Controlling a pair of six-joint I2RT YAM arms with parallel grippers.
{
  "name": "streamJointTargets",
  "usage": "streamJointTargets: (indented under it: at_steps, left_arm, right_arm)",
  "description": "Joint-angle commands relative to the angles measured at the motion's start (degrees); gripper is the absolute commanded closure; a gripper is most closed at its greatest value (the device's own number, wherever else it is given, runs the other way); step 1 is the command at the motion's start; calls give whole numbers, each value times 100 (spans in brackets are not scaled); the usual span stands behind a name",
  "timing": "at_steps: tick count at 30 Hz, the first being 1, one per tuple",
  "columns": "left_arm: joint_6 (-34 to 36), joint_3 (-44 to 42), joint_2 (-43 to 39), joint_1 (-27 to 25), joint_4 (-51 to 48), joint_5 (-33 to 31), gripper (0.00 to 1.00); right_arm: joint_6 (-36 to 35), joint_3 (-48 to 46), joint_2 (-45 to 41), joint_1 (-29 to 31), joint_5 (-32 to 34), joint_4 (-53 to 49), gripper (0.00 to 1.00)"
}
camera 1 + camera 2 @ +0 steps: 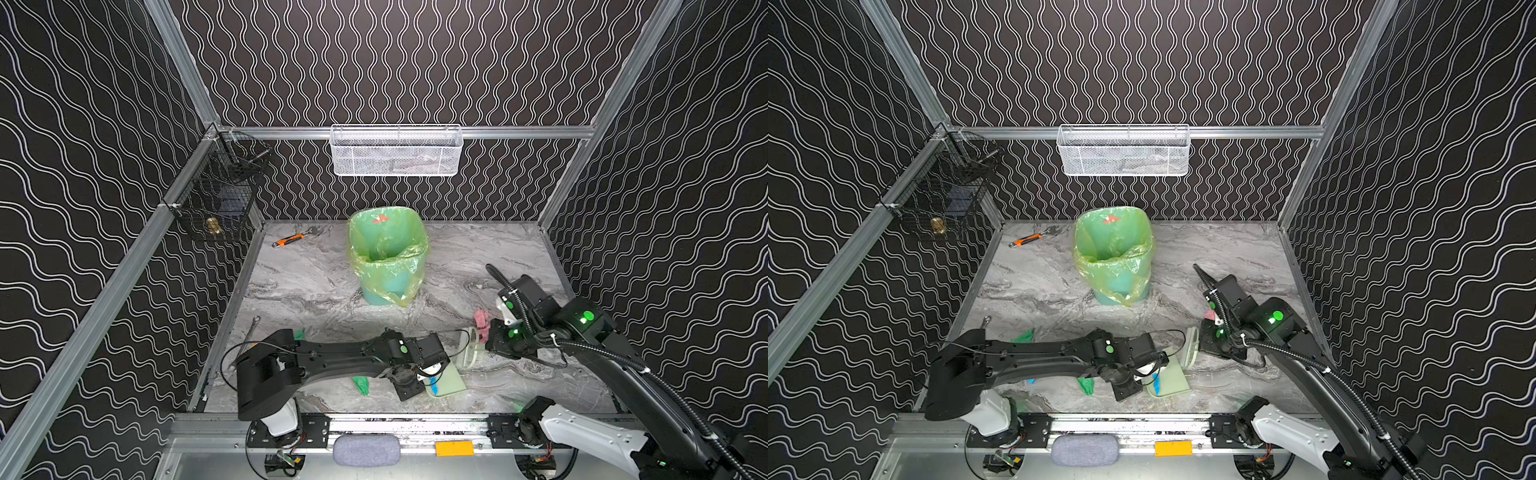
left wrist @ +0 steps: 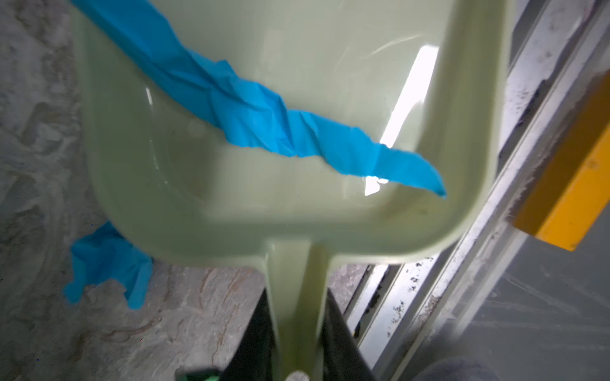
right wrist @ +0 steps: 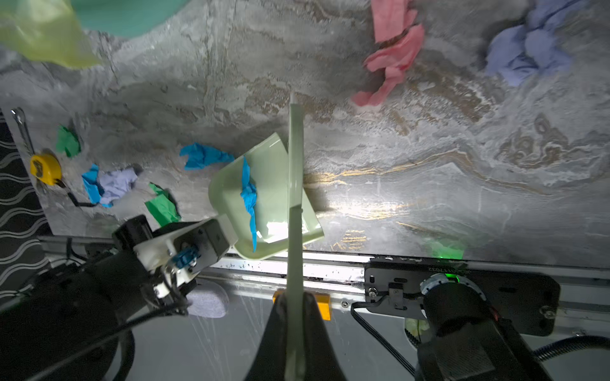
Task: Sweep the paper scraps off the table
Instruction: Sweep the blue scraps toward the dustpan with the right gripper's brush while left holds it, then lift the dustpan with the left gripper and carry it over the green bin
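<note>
**Dustpan (image 2: pixel 297 66) and sweeper (image 3: pixel 295 148) meet at the front of a marbled table (image 3: pixel 429 148)**

The left gripper (image 2: pixel 297 323) is clamped on the narrow handle of the dustpan. The dustpan is a shallow tray of smooth, glossy pale green plastic with rounded corners, and it sits at the table's front edge. Whether it rests on the surface cannot be told. A long, twisted blue strip (image 2: pixel 251 112) of wrinkled paper lies across the inside of the pan.

The right gripper (image 3: pixel 294 323) is closed tight on the sweeper, a thin, flat pale green piece seen edge-on, which stands at the pan's open side.

The table is flat and grey, with white and dark marble-like veining. More paper scraps (image 1: pixel 360 385) lie loose on it:
- a crumpled blue piece (image 3: pixel 203 155) just beside the pan
- a folded green piece (image 3: pixel 163 206) near the left arm
- a blue and lilac clump (image 3: pixel 109 186) next to a round yellow tape measure (image 3: pixel 46 169)
- another green piece (image 3: pixel 67 142) close by
- well apart from these, on the pan's other side, a ragged pink strip (image 3: pixel 392 56) and a puffy lilac wad (image 3: pixel 525 49)

Farther back, in both top views, stands a teal bin (image 1: pixel 386 253) lined with a shiny, crinkled yellow-green bag. An orange-handled wrench (image 1: pixel 291 240) lies near the back wall.
</note>
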Motion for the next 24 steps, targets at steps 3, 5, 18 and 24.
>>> streamJointTargets:
  at_steps: [3,5,18,24]
  left_arm:
    - [-258,388,-513,7,-643,-432,100]
    - [-294,625,-700,7,-944,-614,100]
    - [-625,2927,-953,135,-3177,-1639,100]
    - [-551,3927,-905,699,-4078,-1833,100]
  right_arm:
    - [-515,368,-28,-557,137,-195,100]
    - [-660,442,-13,-748,78,-153,100]
    - [-1339,421,76,-1619,-465,255,100]
    - [-1454,367,81,-1800,-659,357,100]
